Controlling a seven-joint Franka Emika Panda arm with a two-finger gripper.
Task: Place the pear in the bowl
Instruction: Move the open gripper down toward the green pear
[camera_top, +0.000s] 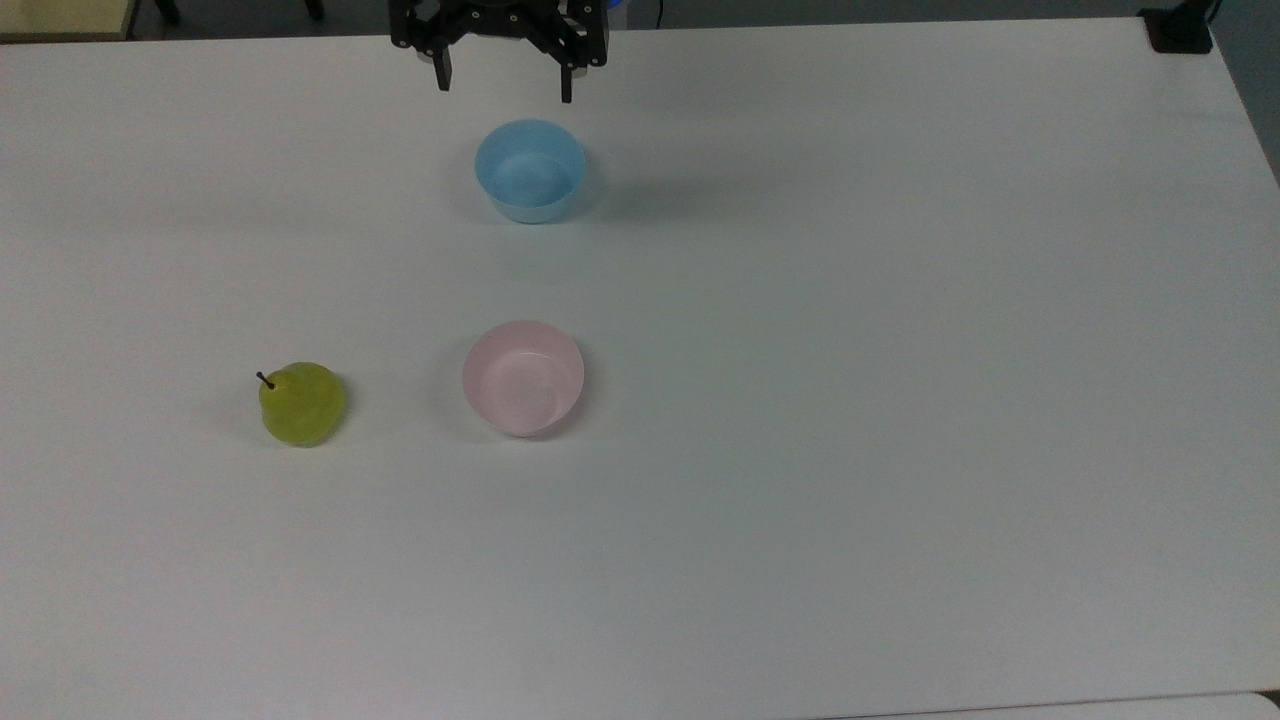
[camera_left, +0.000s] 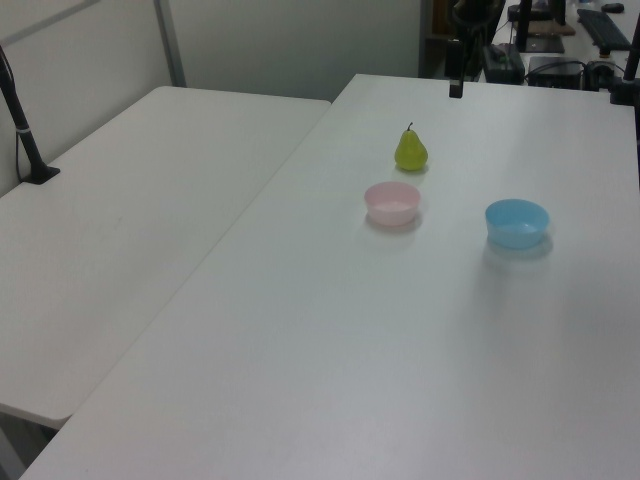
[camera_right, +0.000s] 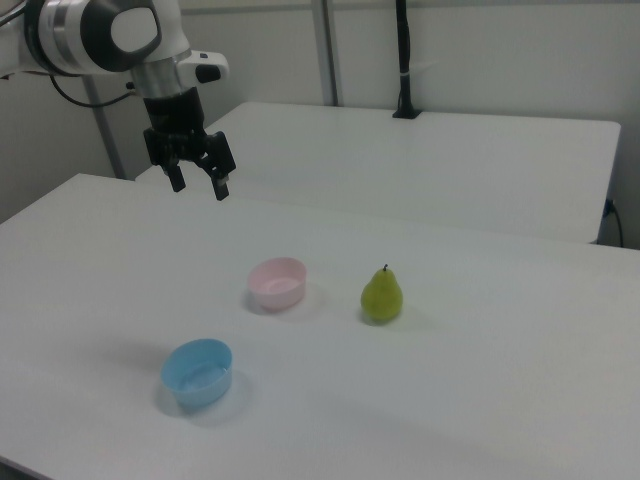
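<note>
While the arm (camera_right: 100, 35) reaches in from the right view's upper left, its wrist turns straight down so that the hand (camera_right: 197, 185) hangs well above the desk (camera_top: 900, 400), its two dark fingers (camera_right: 220, 188) spread wide apart with nothing between them. Seen in the top view, the hand (camera_top: 504, 85) sits at the upper edge, just beyond the light blue bowl (camera_top: 531, 170), fingers pointing down toward the surface. Upright on its broad base stands the pear (camera_right: 382, 296), its long axis vertical and the narrow neck with the short dark stem pointing up; from the top view the pear (camera_top: 302, 403) shows its stem leaning toward the top view's upper left. It rests on the bare desk near the pink bowl (camera_top: 523, 377), to the top view's left of it, apart and not touching. The pink bowl stands open side up with a plain inside, and the blue bowl stands well apart from it, closer to the hand. In the left view the pear (camera_left: 411, 150) is beyond the pink bowl (camera_left: 392, 203), with the blue bowl (camera_left: 517, 222) off to the left view's right. A second pale table (camera_left: 130, 200) adjoins the desk.
</note>
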